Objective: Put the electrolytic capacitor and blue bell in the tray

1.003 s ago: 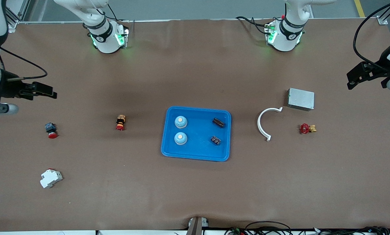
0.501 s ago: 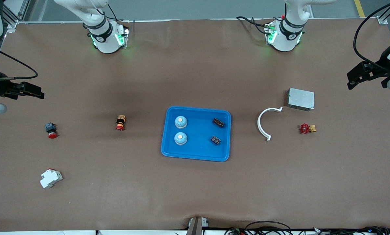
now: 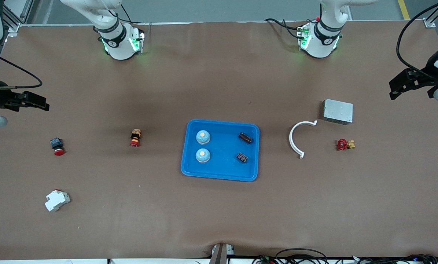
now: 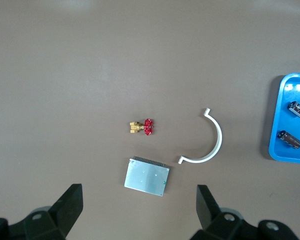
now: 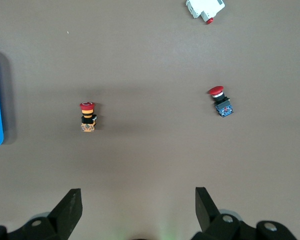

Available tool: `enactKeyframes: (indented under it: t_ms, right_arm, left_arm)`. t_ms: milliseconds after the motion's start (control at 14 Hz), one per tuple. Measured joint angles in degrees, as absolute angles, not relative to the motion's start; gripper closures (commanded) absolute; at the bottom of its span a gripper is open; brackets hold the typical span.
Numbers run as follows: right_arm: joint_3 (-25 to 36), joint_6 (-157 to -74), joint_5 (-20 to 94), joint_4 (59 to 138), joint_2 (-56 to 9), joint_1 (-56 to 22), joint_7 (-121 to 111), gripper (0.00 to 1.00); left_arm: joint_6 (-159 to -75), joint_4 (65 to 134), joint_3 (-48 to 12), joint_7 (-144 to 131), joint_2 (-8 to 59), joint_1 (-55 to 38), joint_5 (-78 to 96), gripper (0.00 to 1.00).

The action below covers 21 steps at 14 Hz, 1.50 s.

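Sitting near the middle of the table (image 3: 219, 220), the blue tray (image 3: 221, 175) already held four small things. Two blue bells (image 3: 203, 136) stood one nearer the front camera than the other, along the tray's side toward the right arm's end of the table. Two dark electrolytic capacitors (image 3: 245, 137) lay along the tray's side toward the left arm's end, apart from each other and from the bells.

The left gripper (image 4: 140, 207) hung over bare table at the left arm's end, its fingers (image 4: 70, 205) spread wide and holding nothing. Under its wrist camera lay a grey metal box (image 3: 338, 111), a white curved clip (image 3: 295, 137) and a small red-handled brass valve (image 3: 345, 144), all well apart from the tray; the clip lay between the tray and the valve, and the box lay farther from the front camera than the valve.

The right gripper (image 5: 135, 207) hung over bare table at the right arm's end, its fingers likewise spread and empty. On that part of the table lay a red push button with a yellow and brown body (image 3: 135, 137), a red push button with a dark blue body (image 3: 57, 146) and, nearest the front camera, a white breaker-like block (image 3: 57, 200).
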<state>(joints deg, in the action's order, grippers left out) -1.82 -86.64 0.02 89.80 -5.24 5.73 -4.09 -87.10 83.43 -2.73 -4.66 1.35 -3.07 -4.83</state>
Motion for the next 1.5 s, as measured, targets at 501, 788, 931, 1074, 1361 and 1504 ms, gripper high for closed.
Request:
enactKeyframes:
  t_ms: [501,788,931,1074,1361,1504]
  right_arm:
    - [-2.19,-86.65,-0.07,88.60,-5.21,5.64,-4.09,0.00]
    - [-1.99,-86.74,-0.10,87.84,-5.21,5.66,-4.08,0.00]
    - [-1.97,-86.74,-0.11,87.77,-5.21,5.66,-4.08,0.00]
    - [-1.92,-86.74,-0.11,87.76,-5.21,5.66,-4.08,0.00]
    - [-1.91,-86.74,-0.11,87.76,-5.21,5.66,-4.08,0.00]
    - [-1.91,-86.74,-0.11,87.76,-5.21,5.66,-4.08,0.00]
  left_arm:
    - [-87.05,83.43,-3.35,-4.66,1.35,-3.25,-3.44,0.00]
    - [-86.50,83.43,-3.86,-4.69,1.35,-3.19,-1.86,0.00]
    - [-86.07,83.42,-3.86,-4.69,1.21,-3.12,-1.69,0.00]
    - [-85.42,83.42,-3.86,-4.69,0.90,-3.11,-1.66,0.00]
    - [-84.89,83.42,-3.86,-4.65,0.47,-3.12,-1.65,0.00]
    - [-84.83,83.44,-3.86,-4.61,0.45,-3.12,-1.65,0.00]
